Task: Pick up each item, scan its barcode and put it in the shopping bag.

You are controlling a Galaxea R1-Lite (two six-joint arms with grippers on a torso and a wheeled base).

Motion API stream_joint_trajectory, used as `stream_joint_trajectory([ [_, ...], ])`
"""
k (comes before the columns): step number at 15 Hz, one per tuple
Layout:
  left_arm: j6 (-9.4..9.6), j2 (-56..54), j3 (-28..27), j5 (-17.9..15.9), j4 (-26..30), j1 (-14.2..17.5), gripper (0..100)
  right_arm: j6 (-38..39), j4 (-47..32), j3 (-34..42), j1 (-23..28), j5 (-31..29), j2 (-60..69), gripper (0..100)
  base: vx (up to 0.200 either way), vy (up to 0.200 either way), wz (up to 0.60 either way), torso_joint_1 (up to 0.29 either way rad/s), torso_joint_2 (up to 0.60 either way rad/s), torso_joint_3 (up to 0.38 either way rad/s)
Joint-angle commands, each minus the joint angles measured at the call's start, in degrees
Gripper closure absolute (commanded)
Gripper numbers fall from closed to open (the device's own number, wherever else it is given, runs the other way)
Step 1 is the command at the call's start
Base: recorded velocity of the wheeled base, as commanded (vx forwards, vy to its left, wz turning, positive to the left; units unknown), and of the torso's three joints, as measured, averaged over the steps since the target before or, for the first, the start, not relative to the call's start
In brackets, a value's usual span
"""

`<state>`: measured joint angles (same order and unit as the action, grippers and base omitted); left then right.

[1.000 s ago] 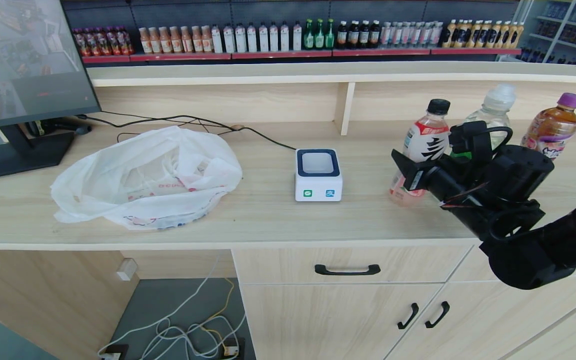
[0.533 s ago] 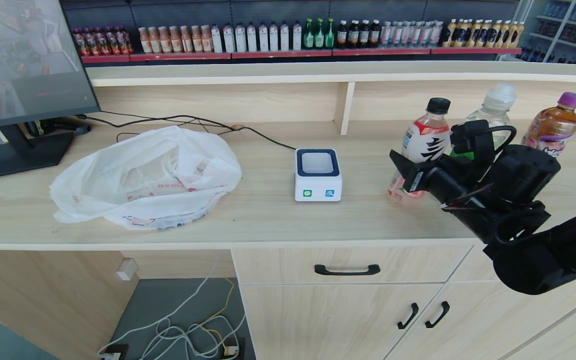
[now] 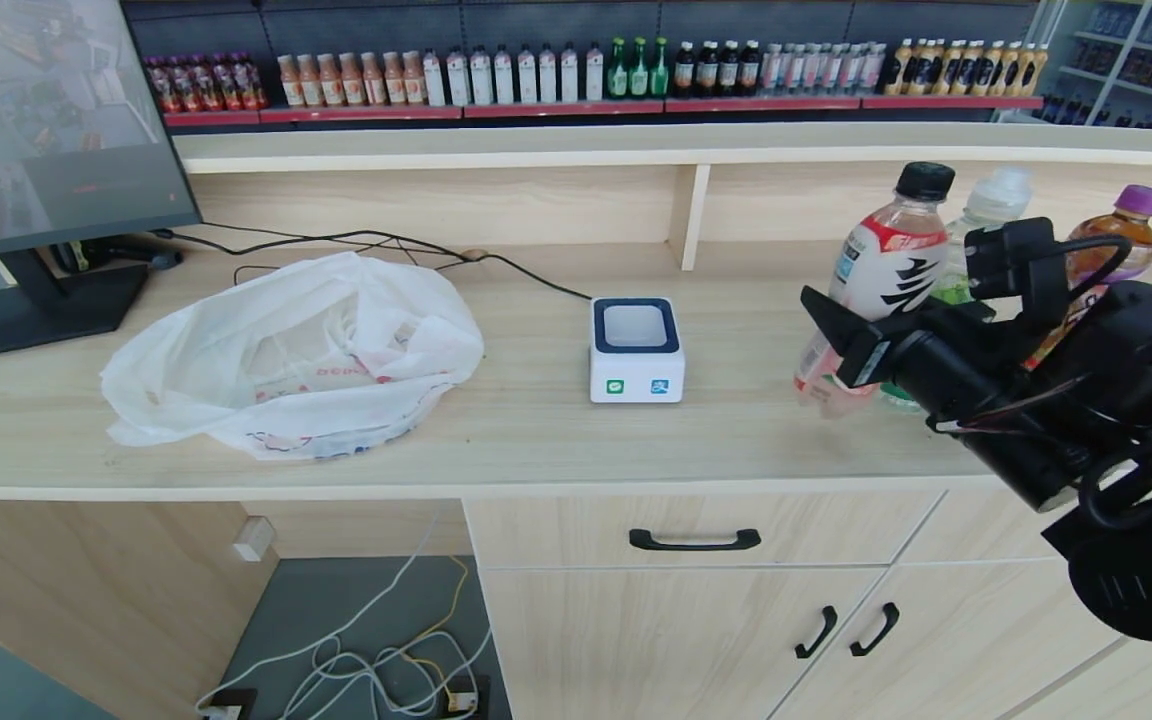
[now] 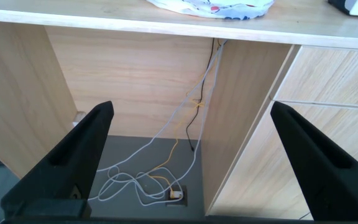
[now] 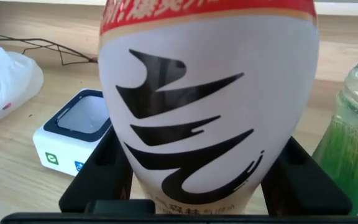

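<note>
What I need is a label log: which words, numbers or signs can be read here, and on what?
Black-capped bottle: white characters on a red band, cut off by the picture's edge; unreadable.
Scanner: a green and a blue icon, no legible words.
Shopping bag: red print, too blurred.
Monitor: frame mark too small.
Shelf bottles: labels too small.

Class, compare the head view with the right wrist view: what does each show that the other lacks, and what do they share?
Head view only: monitor, purple-capped bottle, drawer handles. Right wrist view only: both jaws of the right gripper flanking the white-labelled bottle. Shared: that bottle, the scanner, the shopping bag, the green-labelled bottle.
</note>
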<state>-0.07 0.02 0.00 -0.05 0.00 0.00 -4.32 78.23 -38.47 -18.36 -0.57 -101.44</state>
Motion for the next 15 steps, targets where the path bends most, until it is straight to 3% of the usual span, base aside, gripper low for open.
stream_joint_trajectory([
  [1,-0.01,0.0,0.0,0.0,0.0,0.0,0,0.0,0.1,3.1,-0.3,0.2,6.4,100,0.000,0.000,0.00,0.000,0.00,0.000],
  [15,-0.01,0.0,0.0,0.0,0.0,0.0,0,0.2,0.5,15.1,-2.4,3.3,19.3,100,0.000,0.000,0.00,0.000,0.00,0.000],
])
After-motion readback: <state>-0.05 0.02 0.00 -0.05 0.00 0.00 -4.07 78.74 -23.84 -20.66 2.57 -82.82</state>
